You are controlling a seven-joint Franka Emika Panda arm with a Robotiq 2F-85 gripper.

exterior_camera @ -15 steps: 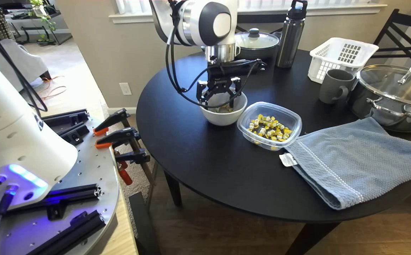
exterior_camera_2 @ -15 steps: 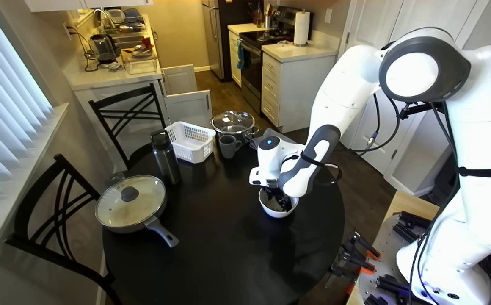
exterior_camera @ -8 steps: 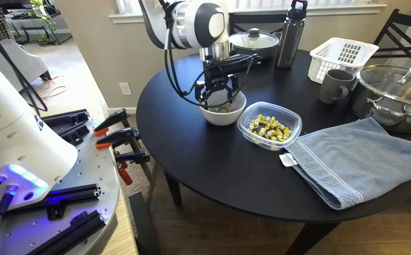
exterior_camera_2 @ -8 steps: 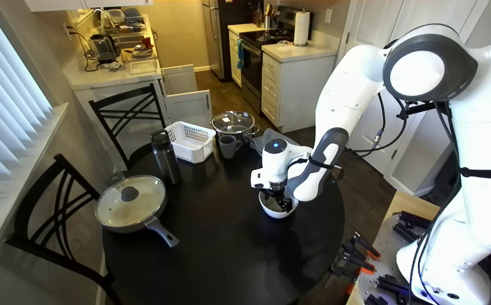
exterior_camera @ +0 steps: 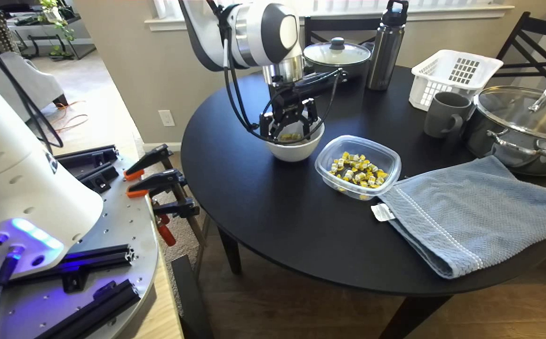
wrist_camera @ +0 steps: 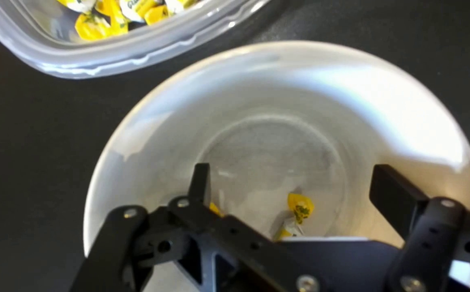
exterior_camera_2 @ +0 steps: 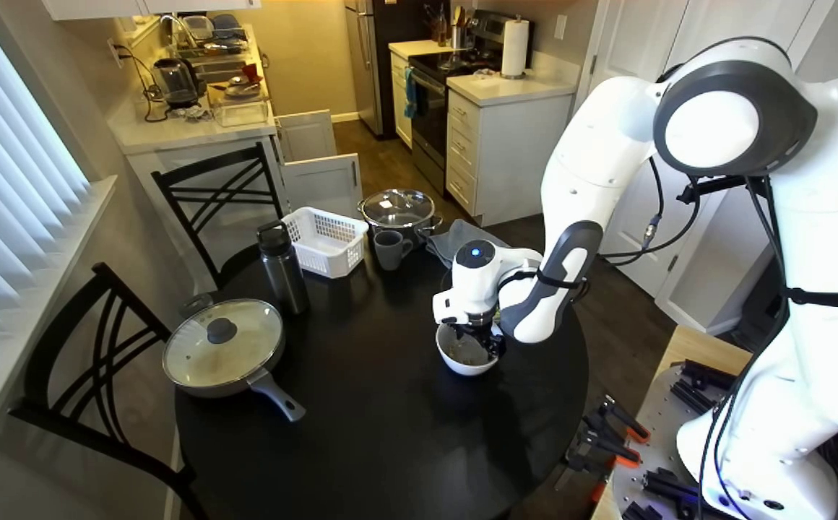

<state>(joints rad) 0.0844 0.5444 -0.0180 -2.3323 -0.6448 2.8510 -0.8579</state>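
Note:
My gripper point(wrist_camera: 292, 178) stands open, its fingers spread wide inside the white bowl point(exterior_camera: 294, 151), with nothing held between them. On the bowl's floor in the wrist view lies a yellow-and-white wrapped candy point(wrist_camera: 300, 206), partly hidden by the gripper body. A bit of a second yellow wrapper point(wrist_camera: 215, 209) peeks out beside the left finger point(wrist_camera: 199, 182). The right finger point(wrist_camera: 395, 198) is close to the bowl wall; whether it touches I cannot tell. Beside the bowl stands a clear plastic container point(exterior_camera: 325, 172) with several wrapped candies point(exterior_camera: 357, 170).
A blue towel point(exterior_camera: 480, 212) lies beside the container. Farther back on the black table point(exterior_camera: 273, 221) stand a lidded pan point(exterior_camera_2: 224, 347), a steel bottle point(exterior_camera_2: 285, 271), a white basket point(exterior_camera_2: 325, 253), a grey mug point(exterior_camera: 447, 115) and a large lidded pot point(exterior_camera: 522, 132).
The white bowl has shifted slightly, toward the window side in an exterior view. My wrist has tilted and moved a little, the gripper staying in the bowl and open. The container has not moved.

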